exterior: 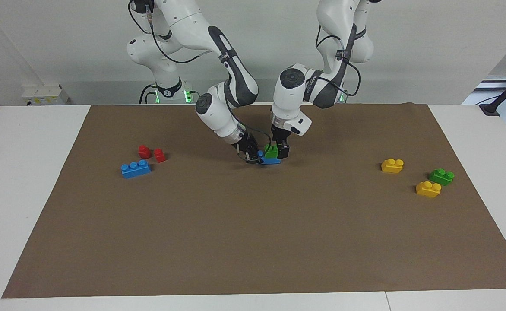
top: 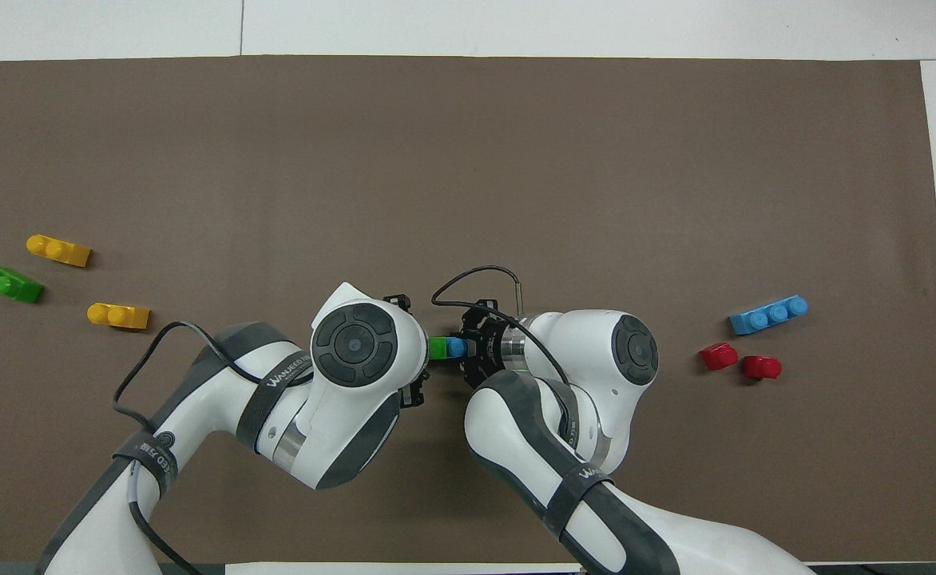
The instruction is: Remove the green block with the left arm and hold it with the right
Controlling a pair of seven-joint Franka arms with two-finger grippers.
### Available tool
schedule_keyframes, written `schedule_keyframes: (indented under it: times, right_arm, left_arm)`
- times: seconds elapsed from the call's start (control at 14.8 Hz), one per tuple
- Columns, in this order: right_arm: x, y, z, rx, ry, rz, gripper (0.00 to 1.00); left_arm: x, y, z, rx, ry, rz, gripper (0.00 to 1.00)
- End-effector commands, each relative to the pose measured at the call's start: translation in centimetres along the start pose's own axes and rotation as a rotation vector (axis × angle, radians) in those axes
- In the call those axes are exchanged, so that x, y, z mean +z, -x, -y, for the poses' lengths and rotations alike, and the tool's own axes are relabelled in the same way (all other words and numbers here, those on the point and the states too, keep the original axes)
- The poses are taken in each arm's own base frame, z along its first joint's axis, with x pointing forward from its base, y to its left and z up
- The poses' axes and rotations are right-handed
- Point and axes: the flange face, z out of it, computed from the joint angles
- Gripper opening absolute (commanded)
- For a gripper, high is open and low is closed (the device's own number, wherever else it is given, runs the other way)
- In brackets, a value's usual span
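While the blue brick (exterior: 271,160) under it is gripped by the right gripper (exterior: 253,156), the green block (exterior: 271,151) at frame centre is closed in on by the left gripper (exterior: 280,149).

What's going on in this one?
Mid-mat, a green block sits stacked on a blue block. The left gripper comes down around the green one, while the right gripper is at the blue one's end. Loose blocks lie toward both ends of the brown mat.
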Motion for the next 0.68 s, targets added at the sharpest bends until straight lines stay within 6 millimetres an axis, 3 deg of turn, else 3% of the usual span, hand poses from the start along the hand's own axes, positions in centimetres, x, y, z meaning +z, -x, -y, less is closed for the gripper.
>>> schedule_keyframes:
  times: [0.0, 0.61]
  right_arm:
    - [-0.4, -1.0, 0.4, 0.005, -0.020, 0.007, 0.00]
    - [-0.7, -1.7, 0.7, 0.016, -0.026, 0.003, 0.00]
  left_arm:
    - [-0.3, -0.2, 1.1, 0.015, 0.031, -0.002, 0.00]
    - [-1.9, -0.8, -0.8, -0.021, 0.071, 0.034, 0.00]
